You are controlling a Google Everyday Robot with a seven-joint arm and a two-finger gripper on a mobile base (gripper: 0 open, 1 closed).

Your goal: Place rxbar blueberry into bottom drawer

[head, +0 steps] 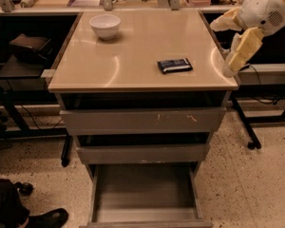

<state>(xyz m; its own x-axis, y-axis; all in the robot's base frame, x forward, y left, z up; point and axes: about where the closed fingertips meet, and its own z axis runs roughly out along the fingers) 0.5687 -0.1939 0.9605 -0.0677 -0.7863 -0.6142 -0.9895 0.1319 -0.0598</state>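
The rxbar blueberry (175,65) is a small dark blue bar lying flat on the tan cabinet top (133,56), right of centre. The bottom drawer (145,194) is pulled out, and its plain grey floor shows nothing on it. My gripper (222,49) hangs at the cabinet's right edge, just right of the bar and a little above the top. Its pale yellow fingers (238,51) are spread apart and hold nothing.
A white bowl (105,26) stands at the back left of the top. The two upper drawers (142,120) are slightly out. Black desks flank the cabinet, with a dark box (28,46) on the left. A person's shoe (45,218) is at the lower left floor.
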